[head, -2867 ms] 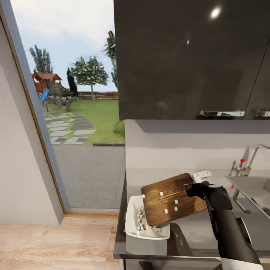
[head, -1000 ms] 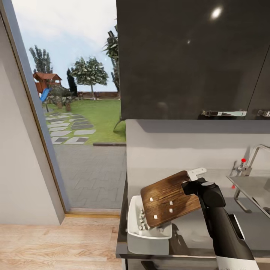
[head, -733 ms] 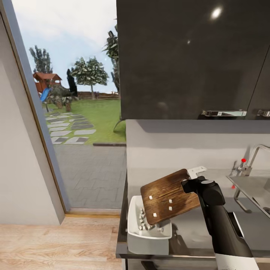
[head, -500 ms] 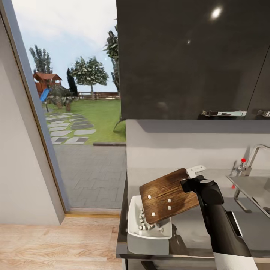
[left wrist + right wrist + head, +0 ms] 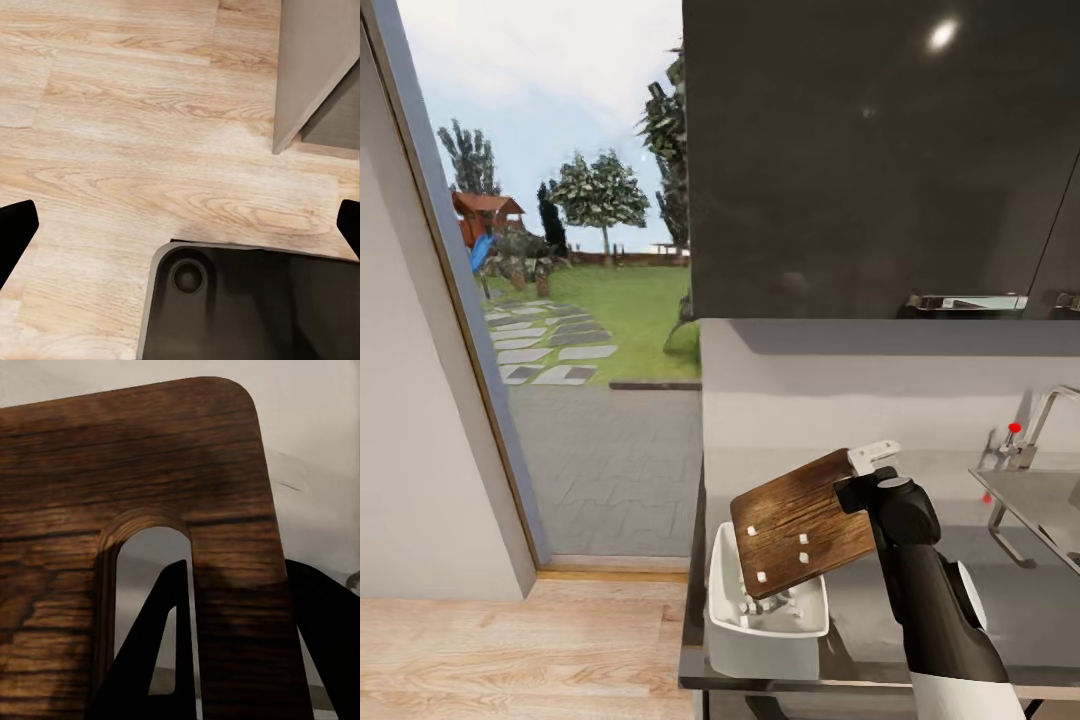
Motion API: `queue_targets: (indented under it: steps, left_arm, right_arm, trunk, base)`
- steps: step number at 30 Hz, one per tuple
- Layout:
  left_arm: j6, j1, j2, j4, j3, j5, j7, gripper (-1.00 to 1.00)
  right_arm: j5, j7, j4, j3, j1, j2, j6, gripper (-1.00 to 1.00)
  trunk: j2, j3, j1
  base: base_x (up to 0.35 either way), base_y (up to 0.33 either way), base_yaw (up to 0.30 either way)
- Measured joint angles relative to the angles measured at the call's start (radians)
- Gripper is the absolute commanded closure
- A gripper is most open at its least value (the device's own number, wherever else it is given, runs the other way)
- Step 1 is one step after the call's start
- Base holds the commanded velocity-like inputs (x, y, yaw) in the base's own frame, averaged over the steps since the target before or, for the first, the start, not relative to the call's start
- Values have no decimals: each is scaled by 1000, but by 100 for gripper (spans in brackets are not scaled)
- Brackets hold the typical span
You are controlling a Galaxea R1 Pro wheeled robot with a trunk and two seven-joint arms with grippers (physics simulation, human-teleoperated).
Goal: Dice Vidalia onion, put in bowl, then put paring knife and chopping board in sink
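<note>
Head view: the right hand [image 5: 863,478] grips the chopping board [image 5: 798,521] by its handle end, its fingers clamped on the wood, and holds the board raised and tilted, the end away from the hand dipping toward the bowl [image 5: 765,618]. A few small white onion pieces [image 5: 801,541] sit on the board's upper face. The bowl stands on the grey surface [image 5: 880,610] just under the low end of the board, near the surface's end, with more onion pieces heaped inside it. Off to the hand's right, well apart from it, the sink [image 5: 1038,500] and its tap [image 5: 1032,420] with a red dot lie at the frame edge. Dark wall cabinets [image 5: 880,150] hang above.

Right wrist view: the board [image 5: 135,555] sits close against the camera, with its slotted handle hole, and one dark finger [image 5: 154,660] shows through that hole.

Left wrist view: the left hand [image 5: 180,232] hangs over the pale wooden floor [image 5: 135,135], its two dark fingertips [image 5: 13,232] wide apart with nothing between them. Part of the robot's black base [image 5: 247,307] lies below it.
</note>
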Motion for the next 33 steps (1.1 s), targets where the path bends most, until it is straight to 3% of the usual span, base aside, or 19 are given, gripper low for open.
queue_targets:
  steps: [33]
  left_arm:
    - [0, 0, 0, 0, 0, 0, 0, -100]
  right_arm:
    - [3, -1, 0, 0, 0, -1, 0, 100]
  trunk:
    - [0, 0, 0]
  base:
    - [0, 7, 0]
